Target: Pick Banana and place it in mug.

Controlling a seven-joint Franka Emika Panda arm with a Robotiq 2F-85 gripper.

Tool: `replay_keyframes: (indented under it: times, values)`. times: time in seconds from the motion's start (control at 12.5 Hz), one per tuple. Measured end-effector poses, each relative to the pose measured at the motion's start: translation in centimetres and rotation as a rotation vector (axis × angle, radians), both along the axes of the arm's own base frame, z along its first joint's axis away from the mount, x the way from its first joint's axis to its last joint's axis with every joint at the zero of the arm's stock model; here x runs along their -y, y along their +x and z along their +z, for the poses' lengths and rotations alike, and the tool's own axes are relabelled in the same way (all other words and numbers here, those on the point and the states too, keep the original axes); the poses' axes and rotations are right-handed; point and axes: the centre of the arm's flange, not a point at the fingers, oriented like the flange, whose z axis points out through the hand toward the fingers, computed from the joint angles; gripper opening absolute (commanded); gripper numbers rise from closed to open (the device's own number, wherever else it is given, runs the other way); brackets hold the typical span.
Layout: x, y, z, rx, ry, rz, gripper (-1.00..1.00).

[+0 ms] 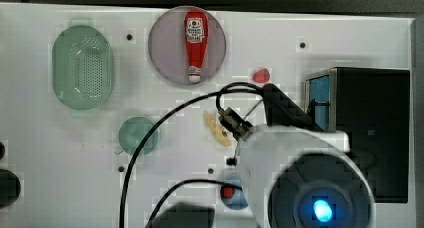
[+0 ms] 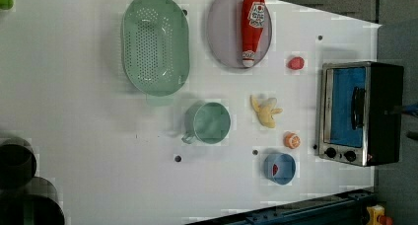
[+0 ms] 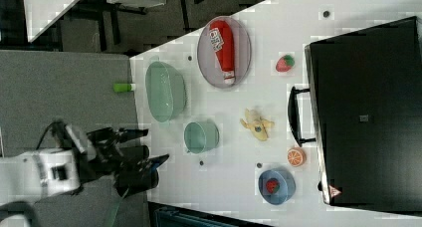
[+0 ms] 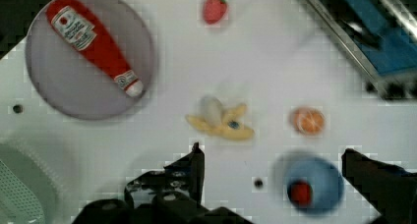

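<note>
The banana (image 2: 266, 111) lies loose on the white bench (image 2: 88, 136), between the green mug (image 2: 211, 123) and the toaster oven (image 2: 360, 111). Above it the gripper (image 4: 273, 157) hovers, fingers (image 4: 194, 167) spread wide apart, holding nothing.

Take the mug (image 2: 212, 122) as your landmark on the tabletop (image 2: 74, 87). In the left view, you find the banana (image 2: 265, 111) just to its right, lying flat and apart from it. The colander (image 2: 155, 43) sits above the mug, to its left. The plate (image 2: 224, 32) lies above the mug, to its right, with the ketchup bottle (image 2: 252, 27) on it. Further right than the banana stands the toaster oven (image 2: 360, 112). Below the mug, to its right, is the bowl (image 2: 279, 168).
</note>
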Motion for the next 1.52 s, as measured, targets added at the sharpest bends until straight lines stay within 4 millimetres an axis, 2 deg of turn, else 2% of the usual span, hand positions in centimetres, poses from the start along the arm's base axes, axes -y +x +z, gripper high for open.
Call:
replay_keyframes:
  times: [0.08,0.16,0.32,0.48,0.64,0.72,0.8,1.04,1.2,1.28,1.52]
  values:
    - [-0.4,1.1,-2.8,0.001,-0.008,0.066,1.0]
    - [-0.9,1.9,-6.6,-0.023,-0.003,0.132,1.0]
    - [-1.9,2.7,-16.2,-0.162,0.026,0.286,1.0]
    - [-3.1,1.2,-24.8,-0.246,0.044,0.5,1.0]
    - [-3.9,0.6,-31.1,-0.279,0.062,0.716,1.0]
    - [-3.6,0.1,-34.5,-0.311,0.085,0.864,1.0]
    - [-3.3,0.2,-35.8,-0.299,0.091,0.917,1.0]
    - [-2.9,2.3,-37.5,-0.147,-0.009,1.06,1.0]
    - [-3.0,2.3,-39.7,-0.13,-0.009,1.085,1.0]
    - [-2.9,2.0,-40.5,-0.139,-0.006,1.096,0.93]
    - [-2.4,1.8,-42.3,-0.111,-0.037,1.106,0.15]
